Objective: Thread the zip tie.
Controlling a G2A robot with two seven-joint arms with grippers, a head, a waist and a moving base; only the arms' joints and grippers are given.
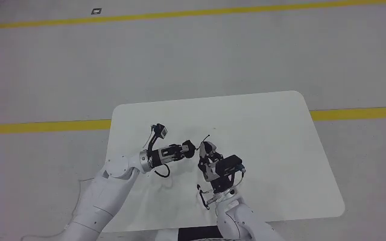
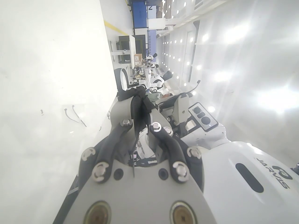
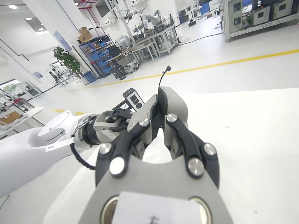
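We see the right pincer (image 3: 161,104) clamped on the zip tie (image 3: 168,68). The tie's square head and a short curved length stand above the fingertips, and the rest of the strap is hidden between the pads. The left pincer (image 2: 139,99) points toward it from just beside it, above the near middle of the white counter (image 1: 271,132).

In the left wrist view its black pads look pressed together. A thin black strip (image 2: 133,164) runs back between the fingers toward the camera. It looks like the tie's tail, though we cannot follow it to the head, because the fingers cover the stretch between. In the right wrist view the left pincer's tips are hidden behind the right pincer's own fingers, so we cannot make out where the two meet. From the top view the tie is only a fine dark line rising between the two pincers, too thin to trace.

Two loose ties (image 2: 74,115) lie crossed on the counter well off to the side, with a small dark speck (image 2: 42,111) near them that we cannot identify.
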